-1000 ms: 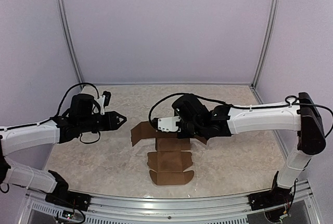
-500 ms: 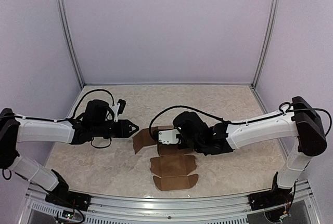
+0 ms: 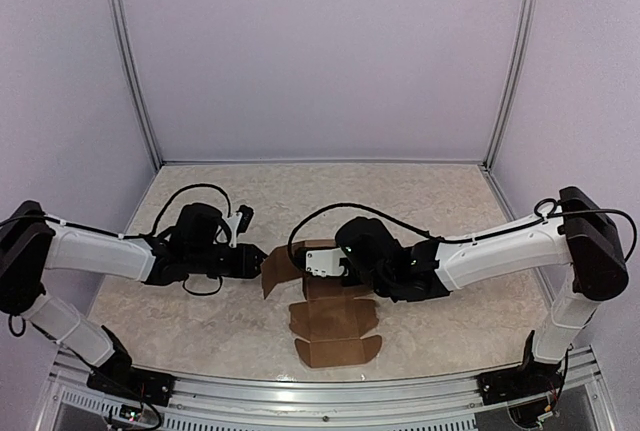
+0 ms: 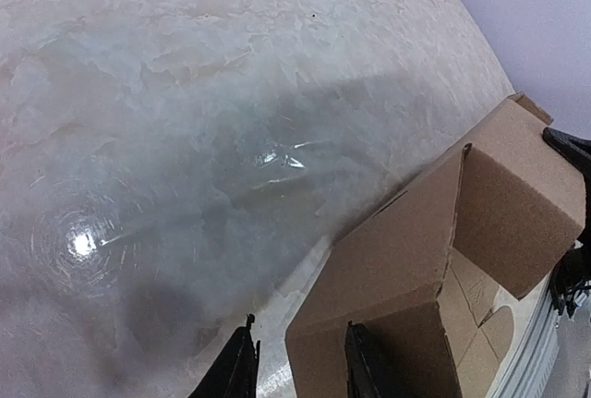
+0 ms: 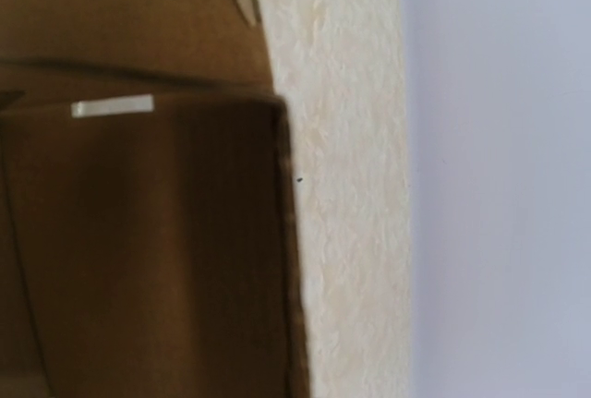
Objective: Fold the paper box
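Note:
The paper box [image 3: 330,319] is a brown die-cut sheet, partly folded, lying mid-table. Its near panels lie flat and its left flap [image 3: 274,269] stands up. My left gripper [image 3: 256,261] is partly closed at that flap. In the left wrist view [image 4: 299,324] the flap's lower corner [image 4: 369,296] sits between the two dark fingers: one finger is over the table, the other against the cardboard. My right gripper [image 3: 320,267] is low over the box's middle, its fingers hidden under the wrist. The right wrist view shows cardboard up close, with the table and a lilac wall to its right.
The beige marbled table [image 3: 200,321] has a metal rail [image 3: 320,391] along its near edge and lilac walls on the other sides. The left arm lies low across the left part of the table, and the right arm reaches in from the right.
My left gripper has moved right and down to the box's left flap. My right gripper has sunk slightly over the box. The box has shifted a little toward the near edge.

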Tool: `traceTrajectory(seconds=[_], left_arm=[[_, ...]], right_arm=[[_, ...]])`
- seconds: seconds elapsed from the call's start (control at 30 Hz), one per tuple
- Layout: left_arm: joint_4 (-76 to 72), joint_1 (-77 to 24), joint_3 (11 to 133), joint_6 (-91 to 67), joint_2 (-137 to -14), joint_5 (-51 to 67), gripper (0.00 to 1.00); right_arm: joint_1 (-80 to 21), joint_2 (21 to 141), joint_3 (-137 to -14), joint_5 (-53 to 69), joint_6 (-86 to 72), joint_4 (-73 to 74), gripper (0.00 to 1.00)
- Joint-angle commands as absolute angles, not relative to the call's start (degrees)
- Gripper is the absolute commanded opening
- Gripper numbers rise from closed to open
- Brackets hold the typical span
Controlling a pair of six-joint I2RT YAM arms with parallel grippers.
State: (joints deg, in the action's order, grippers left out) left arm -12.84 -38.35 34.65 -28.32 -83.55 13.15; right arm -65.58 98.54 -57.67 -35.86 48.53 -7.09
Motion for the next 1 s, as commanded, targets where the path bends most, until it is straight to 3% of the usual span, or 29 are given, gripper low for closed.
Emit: traceTrajectory(seconds=[0.0,0.97], left_arm=[[-14.5,-39.8,33.5,-28.8,-84.0,13.6,0.32],[-13.7,-47.3,40.2,-26.6,-88.6,11.7,0.36]], right_arm=[[-66.2,97.5,-57.3,-36.4,47.4,-8.5,0.0],[-67.8,98.4,-55.7,-37.7,44.0,-8.3,0.0]])
